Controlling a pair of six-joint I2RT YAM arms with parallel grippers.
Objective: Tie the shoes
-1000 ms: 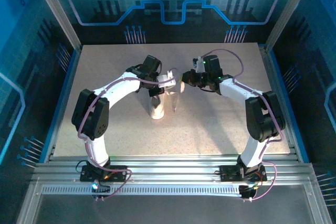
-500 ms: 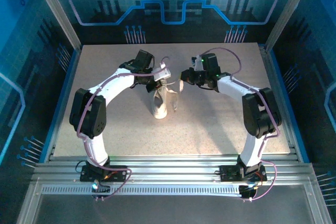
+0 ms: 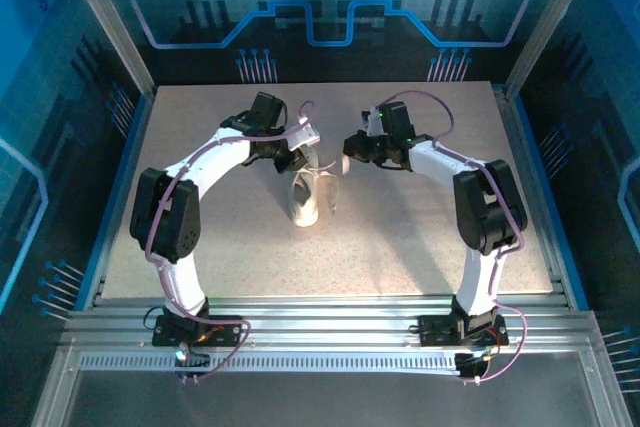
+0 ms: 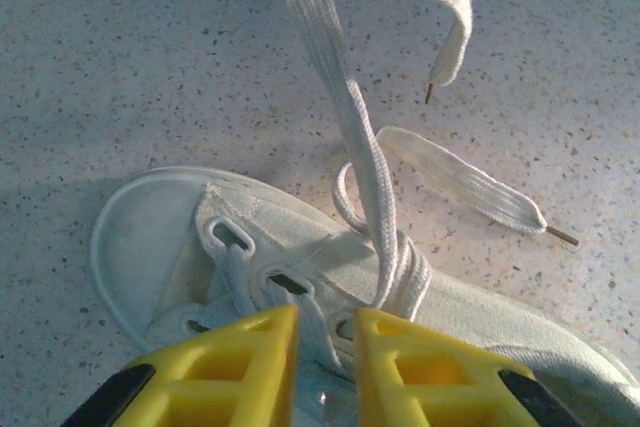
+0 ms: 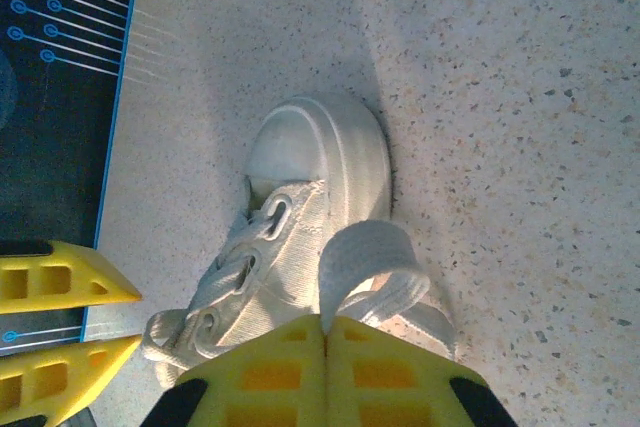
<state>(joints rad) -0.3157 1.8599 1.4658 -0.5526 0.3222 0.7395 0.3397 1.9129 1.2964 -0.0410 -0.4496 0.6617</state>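
Biggest hazard: dragging or tipping the whole white sneaker (image 3: 305, 197), lying mid-table with nothing pinning it down. Likely cause: a hard pull on the laces (image 4: 352, 147) from one side only.

Next down: a clash between the left gripper (image 4: 327, 325) and the right gripper (image 5: 323, 332), hanging close together just above the eyelets (image 4: 290, 282). The right one pressed together, pinching a folded stretch of lace that arches slackly up from a first crossing over the shoe's throat. The left one slightly spread, gripping nothing visible, poised just over the lacing.

Smaller still: losing the flat lace out of that single pinch, or slackening the loose crossing by easing off too soon.

Around all this: bare speckled table (image 3: 430, 237), then blue enclosure walls (image 3: 60, 147) well apart from the work.

In the way on a small scale: the free lace end (image 4: 465, 185), sprawled on the table just beside the sneaker and apart from the left gripper, probably calling for a reach past the slack strand. Smallest of all, the thin aglet (image 4: 562, 238) at its tip, easy to miss.
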